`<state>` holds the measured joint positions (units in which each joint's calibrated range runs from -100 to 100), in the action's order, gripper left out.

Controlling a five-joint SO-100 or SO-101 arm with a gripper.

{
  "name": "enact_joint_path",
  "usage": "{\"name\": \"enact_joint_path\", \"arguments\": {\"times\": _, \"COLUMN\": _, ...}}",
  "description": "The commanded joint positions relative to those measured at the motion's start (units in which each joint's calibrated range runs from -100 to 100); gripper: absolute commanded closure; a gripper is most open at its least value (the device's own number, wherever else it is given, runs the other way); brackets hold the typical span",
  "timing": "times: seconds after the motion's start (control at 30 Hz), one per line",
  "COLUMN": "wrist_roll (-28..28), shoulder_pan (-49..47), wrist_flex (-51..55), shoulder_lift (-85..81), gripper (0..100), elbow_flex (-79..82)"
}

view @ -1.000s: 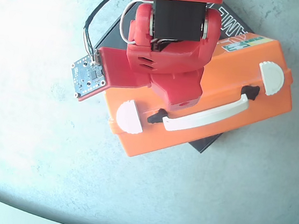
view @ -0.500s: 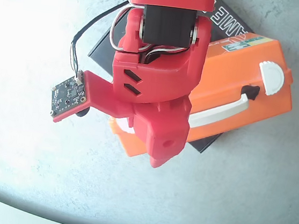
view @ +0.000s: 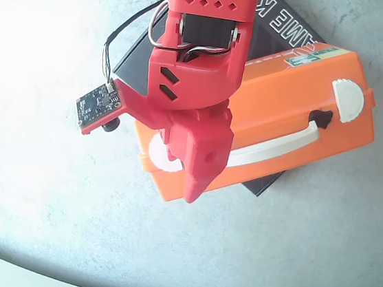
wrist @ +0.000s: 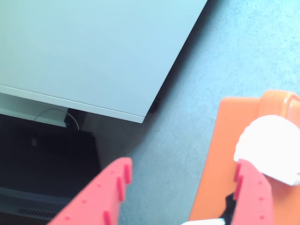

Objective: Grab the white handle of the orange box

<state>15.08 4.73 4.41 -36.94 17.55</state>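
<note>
In the overhead view the orange box [view: 289,109] lies slanted on a flat black box. Its white handle [view: 278,145] runs along the near side, and the left end is hidden under my red gripper [view: 187,181]. The gripper hangs over the box's left end and front edge. In the wrist view the gripper [wrist: 183,165] is open with nothing between its fingers. One finger [wrist: 251,194] is over the orange box [wrist: 218,159] beside a white latch [wrist: 269,150]. The other finger [wrist: 105,194] is over bare floor. A tip of the handle [wrist: 206,221] shows at the bottom edge.
The black box with white lettering [view: 288,21] sticks out behind and below the orange one. A second white latch [view: 352,99] sits at the box's right end. A small circuit board [view: 99,105] juts left off the arm. A grey panel [wrist: 89,51] lies beyond the box.
The gripper head came forward and down over the box's left end, covering part of the left latch and the handle's left part. The box has not moved.
</note>
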Motion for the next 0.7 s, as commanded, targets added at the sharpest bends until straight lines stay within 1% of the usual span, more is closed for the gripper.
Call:
{"name": "enact_joint_path", "arguments": {"times": 0.0, "wrist_roll": 3.39, "shoulder_pan": -0.12, "wrist_flex": 1.25, "shoulder_lift": 3.41, "gripper": 74, "elbow_flex": -0.14}}
{"name": "enact_joint_path", "arguments": {"times": 0.13, "wrist_roll": 10.91, "shoulder_pan": -2.98, "wrist_flex": 1.17, "shoulder_lift": 3.5, "gripper": 74, "elbow_flex": -1.03}}
{"name": "enact_joint_path", "arguments": {"times": 0.23, "wrist_roll": 14.04, "shoulder_pan": -4.46, "wrist_flex": 1.17, "shoulder_lift": 2.66, "gripper": 74, "elbow_flex": -1.03}}
{"name": "enact_joint_path", "arguments": {"times": 0.5, "wrist_roll": 14.3, "shoulder_pan": -5.23, "wrist_flex": 1.0, "shoulder_lift": 1.81, "gripper": 74, "elbow_flex": -0.58}}
{"name": "enact_joint_path", "arguments": {"times": 0.57, "wrist_roll": 14.3, "shoulder_pan": -5.31, "wrist_flex": -0.44, "shoulder_lift": 1.39, "gripper": 74, "elbow_flex": 0.04}}
{"name": "enact_joint_path", "arguments": {"times": 0.67, "wrist_roll": 14.57, "shoulder_pan": -5.0, "wrist_flex": -1.62, "shoulder_lift": -3.5, "gripper": 74, "elbow_flex": 3.32}}
